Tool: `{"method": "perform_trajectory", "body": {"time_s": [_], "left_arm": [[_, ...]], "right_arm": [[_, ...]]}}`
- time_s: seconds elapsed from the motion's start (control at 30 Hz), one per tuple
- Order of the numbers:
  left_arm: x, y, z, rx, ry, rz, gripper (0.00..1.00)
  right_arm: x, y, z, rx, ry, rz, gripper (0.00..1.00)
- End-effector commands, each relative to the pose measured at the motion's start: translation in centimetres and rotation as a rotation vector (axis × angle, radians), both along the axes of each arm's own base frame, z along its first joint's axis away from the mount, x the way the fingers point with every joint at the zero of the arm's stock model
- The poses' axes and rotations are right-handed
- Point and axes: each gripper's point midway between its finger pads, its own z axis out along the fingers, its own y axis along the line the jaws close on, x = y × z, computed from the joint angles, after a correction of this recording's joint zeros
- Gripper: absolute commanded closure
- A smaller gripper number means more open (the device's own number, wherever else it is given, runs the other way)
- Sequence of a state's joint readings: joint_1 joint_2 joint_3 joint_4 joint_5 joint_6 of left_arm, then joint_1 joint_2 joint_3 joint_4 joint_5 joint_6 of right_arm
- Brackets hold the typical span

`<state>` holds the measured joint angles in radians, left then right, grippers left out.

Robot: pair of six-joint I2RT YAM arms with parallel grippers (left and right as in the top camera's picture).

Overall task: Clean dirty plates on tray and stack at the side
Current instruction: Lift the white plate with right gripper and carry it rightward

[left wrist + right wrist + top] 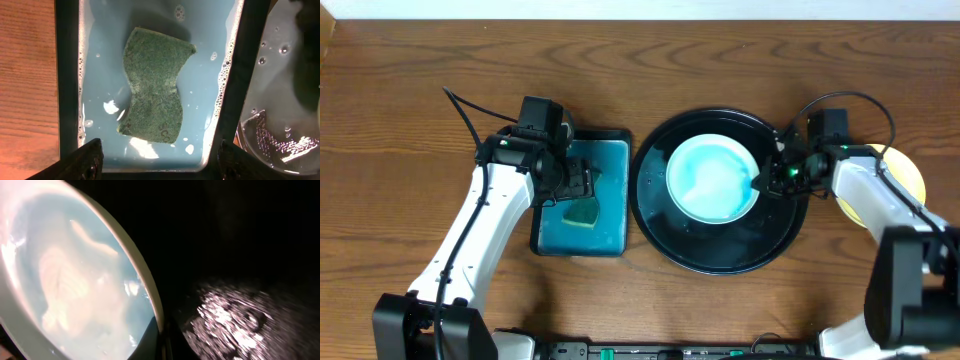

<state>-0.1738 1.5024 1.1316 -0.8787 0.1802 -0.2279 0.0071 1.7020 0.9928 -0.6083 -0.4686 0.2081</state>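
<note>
The left end effector (160,156) stands released directly above the green sponge (154,97), which lies in soapy water (102,50) in the rectangular tray (66,75). The tray walls run close on either side of it, so an off-centre descent risks striking a wall or slopping water onto the worktop (400,90). The right end effector (767,181) is clenched at the nearest rim of the mint-blue plate (710,180) in the round black tray (720,258); whether it pinches that wet rim cannot be told, a slip is possible, and a yellow plate (912,172) behind narrows its room.

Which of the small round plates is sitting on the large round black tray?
The pale mint-blue plate, in the middle of the tray. The pale yellow plate lies off it, on the wooden table to the right.
</note>
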Motion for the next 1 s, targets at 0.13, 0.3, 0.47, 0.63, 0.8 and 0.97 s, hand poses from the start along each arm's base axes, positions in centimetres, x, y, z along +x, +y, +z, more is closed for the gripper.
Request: {"method": "perform_trajectory", "body": {"time_s": [0.13, 0.3, 0.47, 0.63, 0.8, 0.97], "left_arm": [[-0.4, 0.3, -0.5, 0.01, 0.017, -0.003, 0.25], [-0.4, 0.3, -0.5, 0.01, 0.017, -0.003, 0.25], [-0.5, 0.3, -0.5, 0.011, 0.017, -0.003, 0.25], [-0.5, 0.3, -0.5, 0.011, 0.017, -0.003, 0.25], [-0.4, 0.3, -0.5, 0.011, 0.017, -0.003, 0.25], [-0.4, 0.3, -0.5, 0.011, 0.017, -0.003, 0.25]], "right_arm": [[1.6, -4.0, 8.1, -0.381, -0.306, -0.056, 0.99], [1.3, -4.5, 11.2, -0.582, -0.421, -0.034, 0.99], [1.0, -3.2, 12.3, -0.698, -0.481, 0.015, 0.99], [0.3, -0.7, 13.1, -0.804, -0.541, 0.082, 0.99], [-0.3, 0.6, 14.5, -0.936, -0.615, 0.1, 0.99], [-0.9, 1.7, 15.9, -1.049, -0.682, 0.147, 0.99]]}}
